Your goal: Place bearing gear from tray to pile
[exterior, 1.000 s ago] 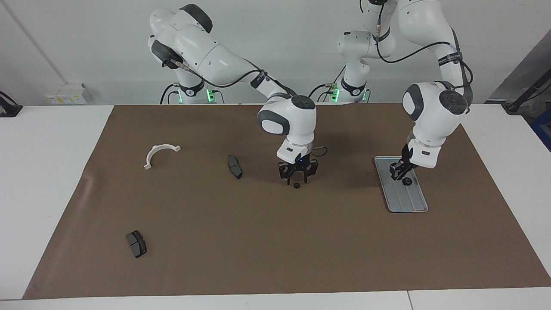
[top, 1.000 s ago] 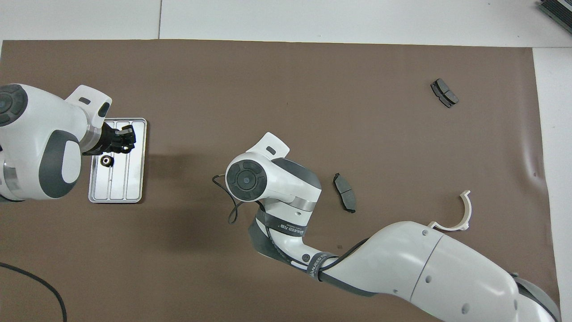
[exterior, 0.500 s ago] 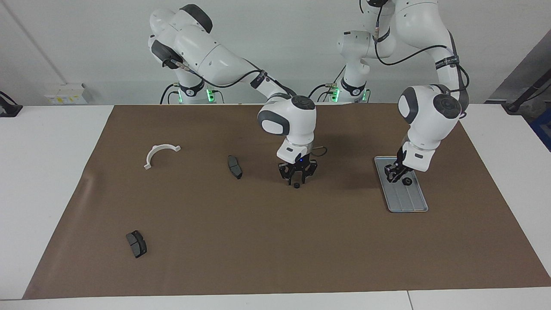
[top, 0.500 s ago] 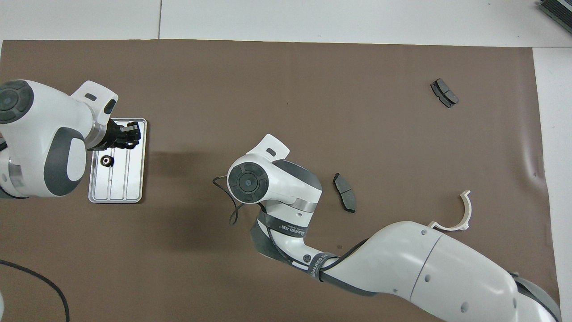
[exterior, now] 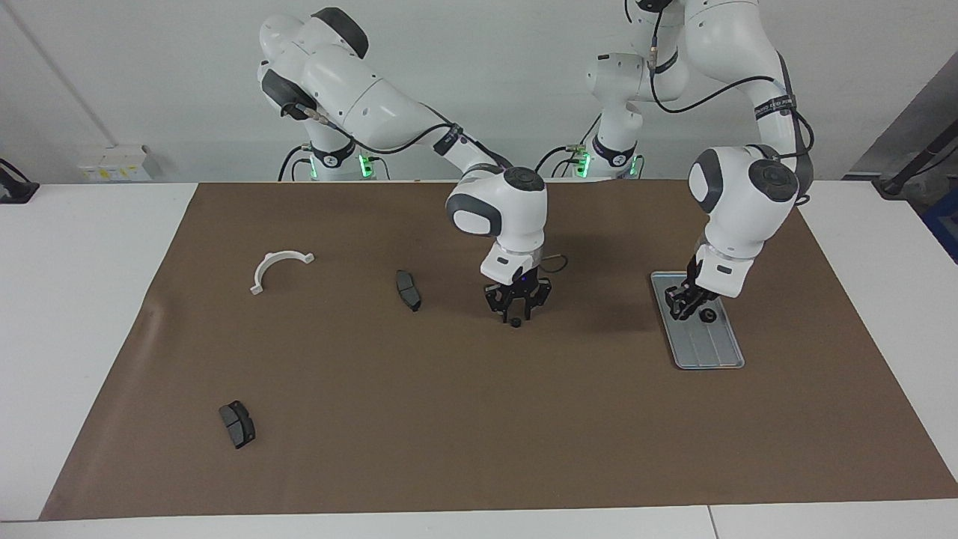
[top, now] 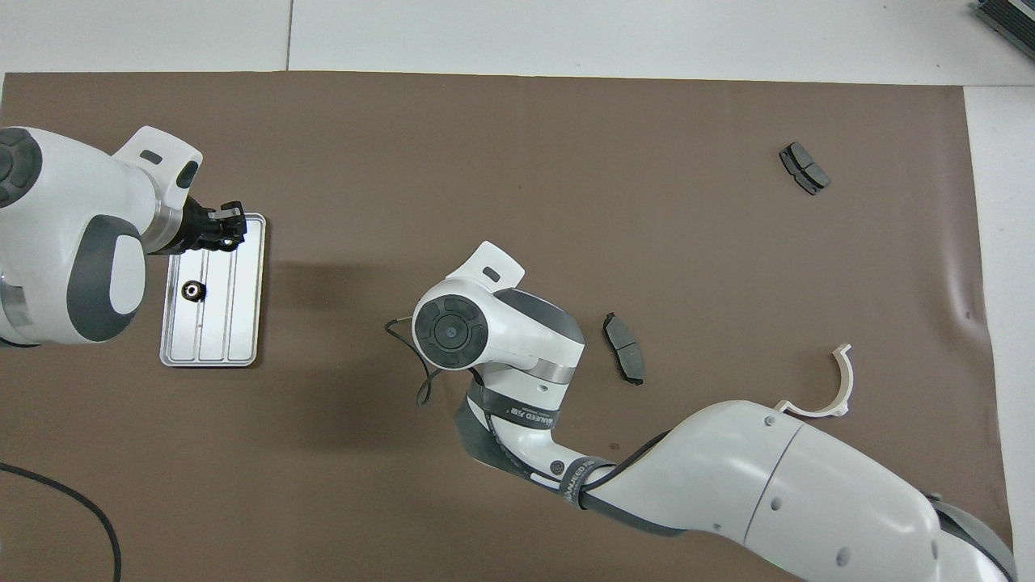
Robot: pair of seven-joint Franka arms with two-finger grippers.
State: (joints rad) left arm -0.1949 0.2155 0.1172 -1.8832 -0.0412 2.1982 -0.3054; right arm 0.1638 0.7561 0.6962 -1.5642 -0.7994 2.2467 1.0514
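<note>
While bearing gear (exterior: 707, 316) lies on tray (exterior: 715, 356), right gripper (exterior: 516, 317) grips another.

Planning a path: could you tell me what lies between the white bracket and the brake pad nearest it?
Only bare mat separates white bracket and brake pad, as the facing view shows.

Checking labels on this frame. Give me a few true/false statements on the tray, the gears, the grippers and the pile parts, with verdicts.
1. A small dark bearing gear lies in the tray. True.
2. The left gripper holds that gear. False: it is over the tray, beside the gear, gripping nothing.
3. The right gripper is at the middle of the mat, closed on a second bearing gear. True.
4. Two brake pads lie on the mat. True.
5. The white half-ring bracket rests in the tray. False: it lies on the mat toward the right arm's end.
</note>
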